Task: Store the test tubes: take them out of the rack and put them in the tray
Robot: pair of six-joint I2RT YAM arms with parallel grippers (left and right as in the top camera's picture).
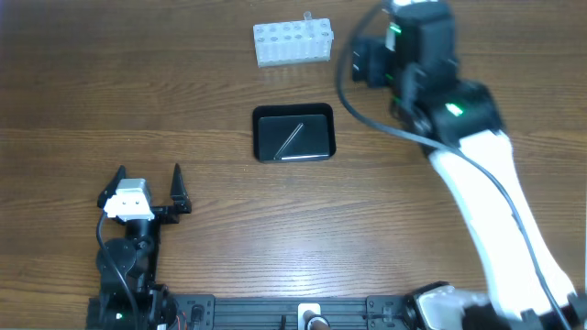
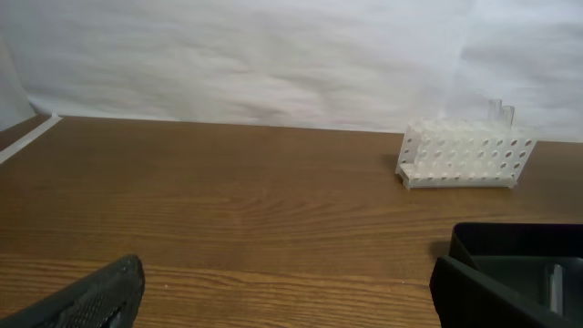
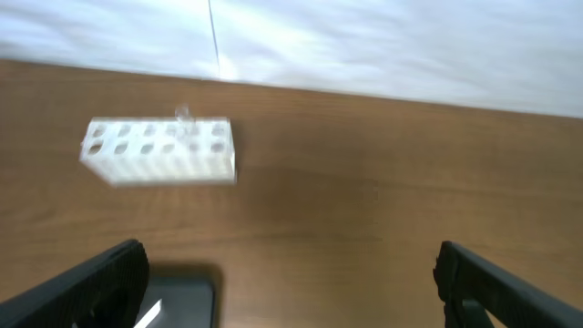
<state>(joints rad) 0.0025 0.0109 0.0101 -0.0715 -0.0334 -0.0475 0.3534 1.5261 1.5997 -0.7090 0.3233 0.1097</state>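
Note:
The white test tube rack (image 1: pixel 292 43) stands at the table's far middle, with two clear tubes (image 1: pixel 307 18) upright right of its middle. The rack (image 2: pixel 465 155) and those tubes (image 2: pixel 501 112) are far ahead in the left wrist view. A black tray (image 1: pixel 261 137) in front of the rack holds one tube (image 1: pixel 292 137) lying flat. My left gripper (image 1: pixel 149 183) rests open near the table's front left, well away from both. My right gripper (image 3: pixel 291 257) is open and lifted, to the right of the rack (image 3: pixel 159 153) and tray (image 3: pixel 187 275), with nothing between its fingers.
Bare wooden table surrounds the rack and tray. A white backdrop (image 2: pixel 273 55) rises behind the table's far edge. The right arm's white link (image 1: pixel 495 202) and its cable (image 1: pixel 367 115) cross the right side of the table.

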